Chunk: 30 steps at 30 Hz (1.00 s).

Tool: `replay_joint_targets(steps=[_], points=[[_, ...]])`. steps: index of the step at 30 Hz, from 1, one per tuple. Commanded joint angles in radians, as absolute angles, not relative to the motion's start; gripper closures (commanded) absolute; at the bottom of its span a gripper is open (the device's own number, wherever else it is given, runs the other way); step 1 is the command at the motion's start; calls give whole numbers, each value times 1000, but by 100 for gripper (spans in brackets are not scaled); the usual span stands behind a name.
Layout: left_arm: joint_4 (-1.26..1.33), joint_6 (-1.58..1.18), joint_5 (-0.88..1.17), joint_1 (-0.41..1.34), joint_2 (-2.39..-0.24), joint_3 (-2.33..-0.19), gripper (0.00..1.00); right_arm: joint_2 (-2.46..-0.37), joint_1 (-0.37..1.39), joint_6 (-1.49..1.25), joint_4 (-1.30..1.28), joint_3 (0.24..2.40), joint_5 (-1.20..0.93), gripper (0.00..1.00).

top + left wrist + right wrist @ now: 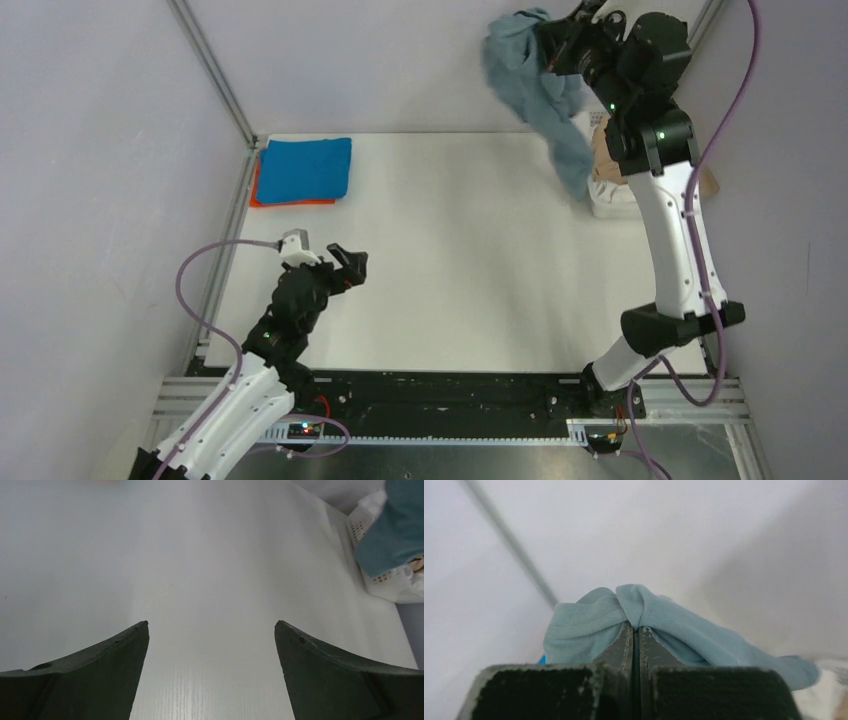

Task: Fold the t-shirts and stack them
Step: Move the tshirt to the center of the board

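Grey-blue t-shirt is airborne over the far right corner of the table, hanging bunched from the right gripper. Cloth drapes down and to the right in a long twisted tail. Its lower end reaches the white slatted basket at the far right edge. From the top view the tail overlaps the basket's rim; can't tell whether it actually touches.

Right wrist view: jaws are pinched together on a fold of that shirt, fingertips nearly meeting. Fabric bulges up over the tips and spills out to both sides, more of it to the right. The grip sits on a gathered ridge; which part of the shirt that is, can't tell.

Tan cloth shows inside the basket, just beside the hanging tail and partly hidden by the right arm.

Bright blue t-shirt lies folded flat at the far left corner, on top of an orange t-shirt. Only a thin strip of the orange shows, along the left and near edges. This stack is well apart from the basket.

Left gripper hovers over the near left part of the table, jaws spread wide and holding nothing. Left wrist view: both fingers well apart with bare white tabletop between them. The basket and the grey-blue tail sit in that view's upper right corner
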<state>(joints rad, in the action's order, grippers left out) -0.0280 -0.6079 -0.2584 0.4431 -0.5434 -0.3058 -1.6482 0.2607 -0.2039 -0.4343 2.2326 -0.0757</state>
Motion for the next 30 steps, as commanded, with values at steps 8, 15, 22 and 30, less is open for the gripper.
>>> replay_joint_targets(steps=[8,15,22,30], points=[[-182,-707,-218,446,-421,-364,0,-1454,628,-53,-407,2100,26,100],[-262,-739,-191,446,-328,-357,0,-1276,589,-145,-284,1524,228,100],[-311,-755,-206,446,-320,-334,0,-1174,317,-381,-193,970,85,43],[-358,-792,-200,446,-448,-342,0,-1083,317,-305,-339,936,268,1]])
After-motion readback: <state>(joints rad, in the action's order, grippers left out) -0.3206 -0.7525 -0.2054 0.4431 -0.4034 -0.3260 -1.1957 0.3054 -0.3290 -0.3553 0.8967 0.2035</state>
